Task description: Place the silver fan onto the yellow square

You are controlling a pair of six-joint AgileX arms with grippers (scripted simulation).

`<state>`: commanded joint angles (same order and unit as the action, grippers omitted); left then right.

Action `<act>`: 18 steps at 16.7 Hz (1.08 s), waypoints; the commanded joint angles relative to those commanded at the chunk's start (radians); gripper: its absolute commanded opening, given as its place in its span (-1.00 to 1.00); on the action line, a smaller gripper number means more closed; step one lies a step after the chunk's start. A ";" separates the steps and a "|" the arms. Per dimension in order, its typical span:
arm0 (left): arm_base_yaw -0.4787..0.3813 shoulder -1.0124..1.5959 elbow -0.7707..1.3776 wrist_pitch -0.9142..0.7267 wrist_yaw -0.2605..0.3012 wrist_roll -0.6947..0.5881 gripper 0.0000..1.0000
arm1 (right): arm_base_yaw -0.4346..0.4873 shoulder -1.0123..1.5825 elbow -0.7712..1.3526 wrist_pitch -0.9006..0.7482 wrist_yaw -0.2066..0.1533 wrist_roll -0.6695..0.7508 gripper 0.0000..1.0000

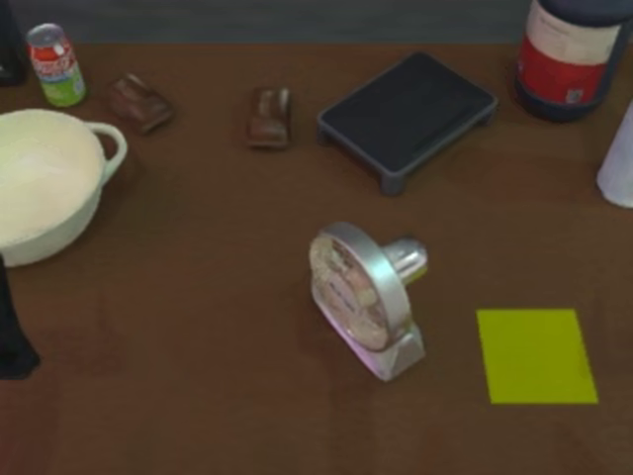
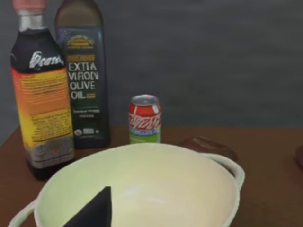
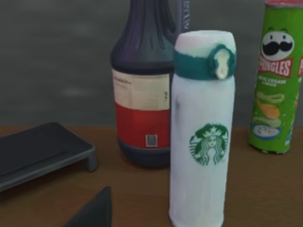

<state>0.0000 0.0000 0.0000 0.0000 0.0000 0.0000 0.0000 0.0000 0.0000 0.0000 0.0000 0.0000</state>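
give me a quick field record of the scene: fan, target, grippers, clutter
silver fan: upright near the table's middle, ungrasped
yellow square: bare, to the fan's right, apart from it
left gripper: just in front of the cream bowl at the left edge
right gripper: near the white flask at the right edge
clutter: grey tray, soda can

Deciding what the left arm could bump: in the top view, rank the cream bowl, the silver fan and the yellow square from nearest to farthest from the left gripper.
The left gripper sits at the table's left edge.
1. Cream bowl: left side, just behind the gripper.
2. Silver fan: near the table's middle.
3. Yellow square: right side, farthest.
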 joint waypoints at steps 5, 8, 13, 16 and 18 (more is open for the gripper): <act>0.000 0.000 0.000 0.000 0.000 0.000 1.00 | 0.027 0.061 0.058 -0.059 0.000 0.002 1.00; 0.000 0.000 0.000 0.000 0.000 0.000 1.00 | 0.088 0.216 0.207 -0.198 0.002 0.009 1.00; 0.000 0.000 0.000 0.000 0.000 0.000 1.00 | 0.238 0.664 0.643 -0.524 0.005 0.038 1.00; 0.000 0.000 0.000 0.000 0.000 0.000 1.00 | 0.343 0.987 0.983 -0.735 0.005 0.062 1.00; 0.000 0.000 0.000 0.000 0.000 0.000 1.00 | 0.414 1.207 1.217 -0.873 0.004 0.077 1.00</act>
<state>0.0000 0.0000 0.0000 0.0000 0.0000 0.0000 0.4139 1.2070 1.2172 -0.8735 0.0040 0.0774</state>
